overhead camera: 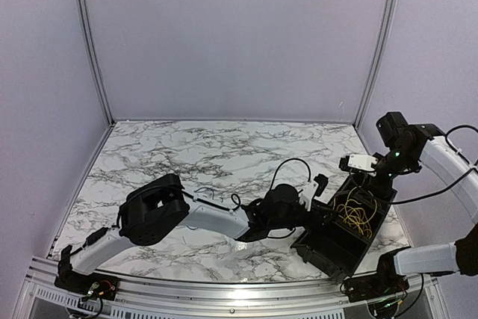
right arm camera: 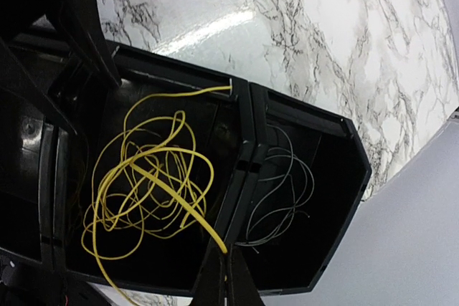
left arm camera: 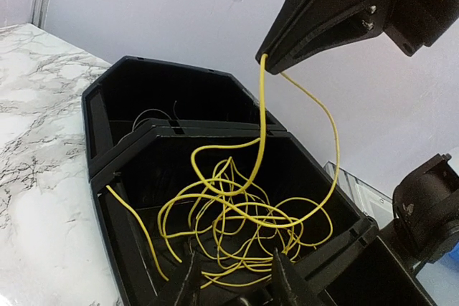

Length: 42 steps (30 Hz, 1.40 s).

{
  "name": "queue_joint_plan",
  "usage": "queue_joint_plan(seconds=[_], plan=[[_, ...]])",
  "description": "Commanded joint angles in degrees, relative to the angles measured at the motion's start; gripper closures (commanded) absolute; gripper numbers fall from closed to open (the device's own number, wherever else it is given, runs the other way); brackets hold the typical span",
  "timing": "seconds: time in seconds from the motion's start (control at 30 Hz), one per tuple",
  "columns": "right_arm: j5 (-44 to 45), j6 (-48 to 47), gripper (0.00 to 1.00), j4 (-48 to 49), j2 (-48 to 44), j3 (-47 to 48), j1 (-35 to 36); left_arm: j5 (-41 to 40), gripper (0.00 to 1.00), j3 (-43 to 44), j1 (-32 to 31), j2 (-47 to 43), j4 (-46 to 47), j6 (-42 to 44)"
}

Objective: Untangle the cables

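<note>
Closest to me, the left arm lies low across the counter [overhead camera: 224, 147] from its base and reaches rightward to the black bin [overhead camera: 328, 252], which sits on the near right part of the marble. The left fingers [overhead camera: 320, 184] are at the bin's edge, spread apart with nothing gripped. On the left wrist camera the lowest yellow loops lie between their tips, though I cannot tell whether they touch. The yellow cable [right arm camera: 147, 191] fills the compartment nearest those fingers. It is thin, glossy wire thrown into a loose nest of overlapping loops, wide ones around the outside and tighter ones crossing in the middle. I cannot tell whether it is one length or several. One loose end pokes up to the rim beside the divider. A single strand climbs straight out of the nest to the right fingers [right arm camera: 221, 277], which are pressed together on it above the bin. From that pinch another stretch arcs back down into the pile. Past the divider, the next compartment holds the black cable [right arm camera: 287, 198], thinner and greyer-looking, in a few slack loops on the floor, apart from the yellow. Beyond the bin the veined marble runs back to plain pale walls.
</note>
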Motion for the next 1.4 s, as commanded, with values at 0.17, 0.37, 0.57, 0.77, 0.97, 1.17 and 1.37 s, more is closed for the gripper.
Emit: queue_joint_plan(seconds=[0.17, 0.37, 0.57, 0.77, 0.97, 1.17, 1.37], plan=[[4.0, -1.3, 0.95, -0.7, -0.6, -4.3, -0.7, -2.6, 0.61, -8.5, -0.1, -8.2, 3.0, 2.2], [-1.0, -0.9, 0.52, -1.7, 0.3, -1.4, -0.7, -6.6, 0.55, -17.8, 2.0, -15.6, 3.2, 0.1], [-9.6, -0.9, 0.46, -4.3, 0.9, 5.4, -0.6, -10.5, 0.5, -32.5, 7.0, -25.6, 3.1, -5.4], [-24.0, 6.2, 0.45, 4.7, 3.8, 6.6, 0.9, -13.4, 0.5, -47.9, 12.8, -38.9, -2.1, -8.0], [-28.3, 18.0, 0.47, 21.4, 9.2, 4.2, 11.3, -23.0, 0.5, -56.1, 14.2, -50.5, -19.1, -6.4], [-29.7, 27.6, 0.49, 36.8, 21.7, 6.8, 22.7, -26.6, 0.5, -61.9, 15.4, -56.4, -27.6, -10.8], [-27.1, 27.3, 0.49, 40.9, 39.2, 16.9, 31.5, -23.6, 0.52, -64.9, 16.6, -55.7, -27.7, -14.6]])
